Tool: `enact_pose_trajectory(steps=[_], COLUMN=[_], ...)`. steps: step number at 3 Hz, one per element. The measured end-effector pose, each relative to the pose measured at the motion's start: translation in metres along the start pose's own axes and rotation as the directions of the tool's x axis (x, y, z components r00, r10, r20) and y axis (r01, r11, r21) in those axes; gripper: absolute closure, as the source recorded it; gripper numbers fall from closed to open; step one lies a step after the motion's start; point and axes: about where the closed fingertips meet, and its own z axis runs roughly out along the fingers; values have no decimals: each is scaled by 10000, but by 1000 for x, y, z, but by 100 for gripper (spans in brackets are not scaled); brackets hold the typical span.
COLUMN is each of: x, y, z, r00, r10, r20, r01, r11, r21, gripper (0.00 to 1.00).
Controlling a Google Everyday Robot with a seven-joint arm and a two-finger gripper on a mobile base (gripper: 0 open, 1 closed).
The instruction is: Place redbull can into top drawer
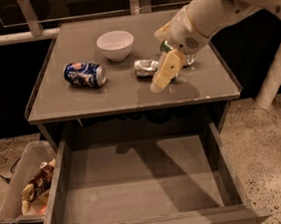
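The redbull can, slim and silver, lies on its side on the cabinet top, right of centre. My gripper hangs from the cream arm just right of the can, close to it and low over the cabinet top; I see nothing held in it. The top drawer is pulled open below the cabinet top, and its flat grey bottom is bare.
A dark blue can lies on its side at the left of the cabinet top. A white bowl stands at the back. A green can is partly hidden behind my wrist. A clear plastic bin with snack packets sits on the floor at left.
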Motion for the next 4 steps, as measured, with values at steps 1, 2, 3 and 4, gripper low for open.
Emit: enact_pose_trajectory(steps=[1, 2, 3, 4], x=[0, -6, 5, 23], y=[-8, -20, -28, -36], z=[21, 44, 69, 84], r00=[10000, 10000, 9997, 9984], r10=[48, -25, 118, 288], r20=[-83, -7, -213, -496], r01=[-49, 25, -122, -295], r11=[9999, 9999, 9997, 9995], r21=[-94, -142, -200, -134], gripper=[0, 0, 0, 0])
